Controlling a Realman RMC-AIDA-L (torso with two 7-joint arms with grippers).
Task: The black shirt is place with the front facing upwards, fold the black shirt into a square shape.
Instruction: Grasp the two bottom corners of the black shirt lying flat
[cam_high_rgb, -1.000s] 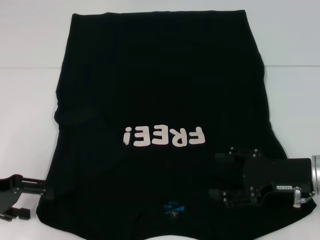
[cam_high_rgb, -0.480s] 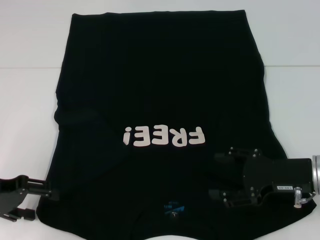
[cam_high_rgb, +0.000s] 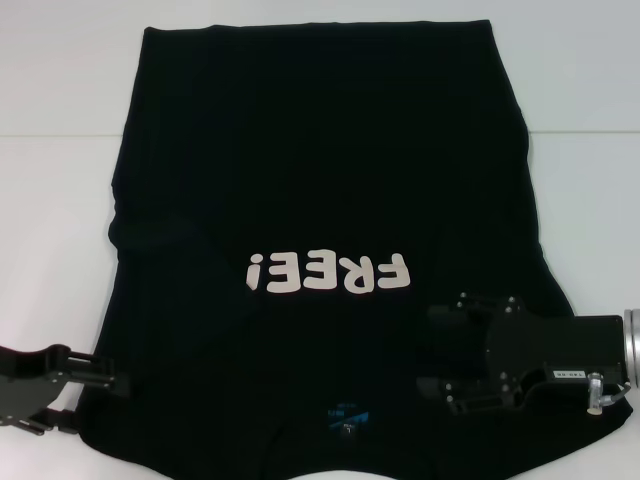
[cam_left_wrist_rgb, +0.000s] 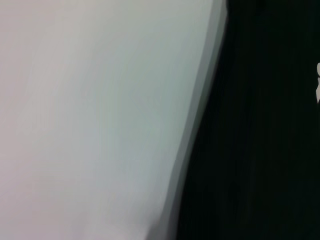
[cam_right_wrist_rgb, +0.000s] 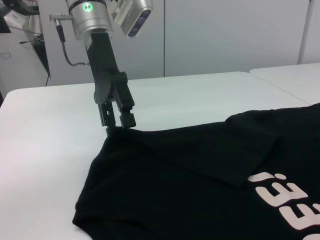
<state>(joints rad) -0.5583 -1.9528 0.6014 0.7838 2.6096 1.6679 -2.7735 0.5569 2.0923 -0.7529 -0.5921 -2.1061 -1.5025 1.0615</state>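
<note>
2 pincers show in your head view, both at the near end of the black shirt (cam_high_rgb: 320, 200), which lies flat on the white tabletop (cam_high_rgb: 60, 200) with its white "FREE!" lettering (cam_high_rgb: 328, 272) facing up and the blue neck label (cam_high_rgb: 345, 418) nearest you. The left pincer (cam_high_rgb: 105, 375) sits at the shirt's near left edge, its tips right at the cloth; you cannot tell from here whether it grips. The right pincer (cam_high_rgb: 432, 350) lies over the shirt's near right part, and it is released. You have bare tabletop on both sides of the shirt and beyond its far hem.

Your left wrist view shows only the shirt's straight side edge (cam_left_wrist_rgb: 200, 130) running across white tabletop (cam_left_wrist_rgb: 90, 110), with a sliver of white lettering at the frame's border.

Your right wrist view shows the left pincer (cam_right_wrist_rgb: 118, 123) pointing down at the shirt's corner (cam_right_wrist_rgb: 112, 137), fingers spread apart at the cloth edge; a grasp cannot be confirmed. Open tabletop (cam_right_wrist_rgb: 45, 145) surrounds that corner.
</note>
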